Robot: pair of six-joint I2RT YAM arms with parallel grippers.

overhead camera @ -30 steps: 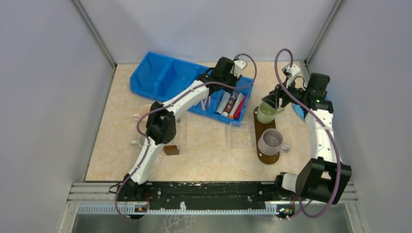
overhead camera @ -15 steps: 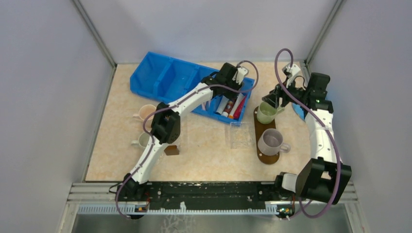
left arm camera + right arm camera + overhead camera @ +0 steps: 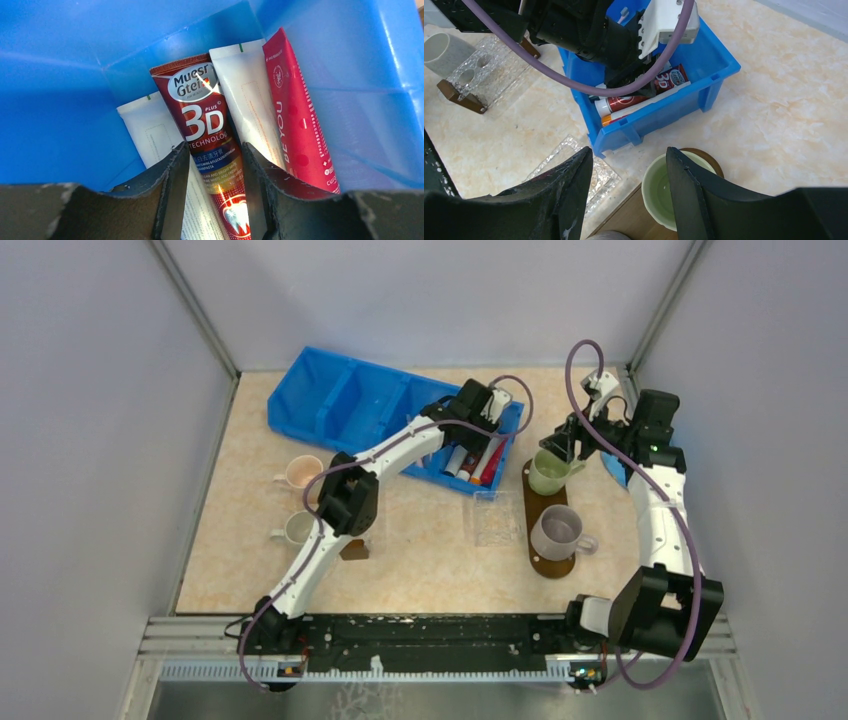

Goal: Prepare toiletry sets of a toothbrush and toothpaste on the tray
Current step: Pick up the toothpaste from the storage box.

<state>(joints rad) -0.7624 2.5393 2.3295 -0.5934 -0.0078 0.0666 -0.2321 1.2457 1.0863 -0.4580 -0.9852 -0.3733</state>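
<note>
left gripper (image 3: 214, 150) open, jaws astride dark red toothpaste tube (image 3: 202, 120) | tube lying in right compartment of blue bin (image 3: 60, 100), long axis running between the jaws | tray (image 3: 533, 508) just right of bin | right gripper (image 3: 629, 152) open, empty, over tray's far end

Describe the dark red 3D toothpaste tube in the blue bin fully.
The glossy dark red toothpaste tube, with a white oval logo, big white 3D lettering and a crimped flat end, lies in the blue bin between two plain white tubes. The left gripper stands open astride it; contact is unclear.
</note>
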